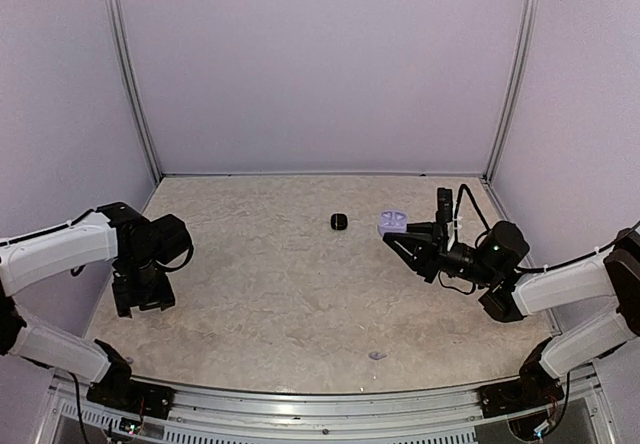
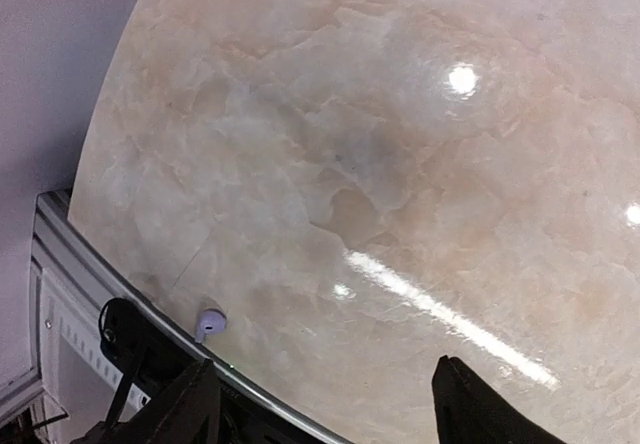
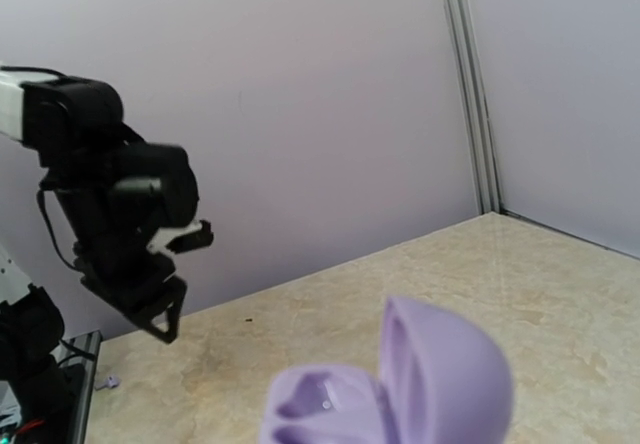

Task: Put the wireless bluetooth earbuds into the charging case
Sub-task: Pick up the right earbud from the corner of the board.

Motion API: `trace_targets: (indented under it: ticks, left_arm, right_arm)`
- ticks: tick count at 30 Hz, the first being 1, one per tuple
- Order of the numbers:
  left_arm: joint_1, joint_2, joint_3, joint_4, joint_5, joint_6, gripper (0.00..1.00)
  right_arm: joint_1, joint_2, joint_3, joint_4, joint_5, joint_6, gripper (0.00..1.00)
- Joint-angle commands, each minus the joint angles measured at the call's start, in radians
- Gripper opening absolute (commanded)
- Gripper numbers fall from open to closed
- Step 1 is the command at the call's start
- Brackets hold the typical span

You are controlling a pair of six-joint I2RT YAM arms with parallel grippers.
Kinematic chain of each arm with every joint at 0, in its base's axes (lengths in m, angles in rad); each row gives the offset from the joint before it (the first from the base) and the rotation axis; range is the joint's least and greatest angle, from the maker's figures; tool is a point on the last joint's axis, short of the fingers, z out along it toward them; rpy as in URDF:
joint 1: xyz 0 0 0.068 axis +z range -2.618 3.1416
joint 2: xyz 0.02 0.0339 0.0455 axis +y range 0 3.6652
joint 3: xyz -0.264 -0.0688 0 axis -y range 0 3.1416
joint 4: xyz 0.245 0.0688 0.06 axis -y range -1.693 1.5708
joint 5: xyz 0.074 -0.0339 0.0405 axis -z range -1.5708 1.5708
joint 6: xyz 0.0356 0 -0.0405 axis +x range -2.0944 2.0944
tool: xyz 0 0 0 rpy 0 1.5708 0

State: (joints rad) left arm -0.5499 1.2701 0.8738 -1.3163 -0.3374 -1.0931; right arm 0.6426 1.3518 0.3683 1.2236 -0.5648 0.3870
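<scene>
Judging by how things lie, the task is at most partly done. One tiny pale lavender earbud with a short stem (image 2: 210, 320) lies loose on the marbled beige tabletop (image 1: 260, 294), right at its near edge and well apart from everything else, so at least this bud has yet to be seated. The open lavender plastic clamshell charging case (image 3: 400, 384) is held up above the table by the right gripper with its lid tipped up. The right wrist view is too blurred to show whether its wells already hold a bud. A small rounded black object (image 1: 340, 222) rests just left of the lavender case; it may be a second, closed case, but that cannot be confirmed, and no black buds can be seen anywhere. The left gripper (image 1: 142, 306) hangs over the left side of the table, its fingers (image 2: 190, 404) spread wide with only bare tabletop between them, holding nothing. It is nearer the stray bud than the other arm is, so picking that bud up looks like the next job. The right gripper (image 1: 392, 240) is closed on the lavender case, holding it. Its fingers do not show in its own camera.
</scene>
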Motion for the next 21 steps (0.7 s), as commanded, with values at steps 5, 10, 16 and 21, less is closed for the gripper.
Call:
trace_targets:
  ticks: [5, 10, 16, 21]
  left_arm:
    - [-0.303, 0.007, 0.129, 0.449, -0.057, 0.228, 0.93]
    - [-0.487, 0.007, 0.003, 1.036, 0.052, 0.548, 0.92]
    - [-0.593, 0.151, -0.148, 1.634, 0.234, 0.832, 0.85]
    - [-0.648, 0.378, -0.055, 1.785, 0.353, 1.019, 0.79]
  right_arm:
    - [-0.014, -0.083, 0.008, -0.173, 0.015, 0.023, 0.0]
    - [-0.034, -0.175, 0.0, -0.357, 0.037, 0.01, 0.0]
    - [-0.068, -0.263, -0.004, -0.541, 0.046, -0.019, 0.0]
    - [-0.092, -0.3, 0.011, -0.635, 0.036, -0.027, 0.0]
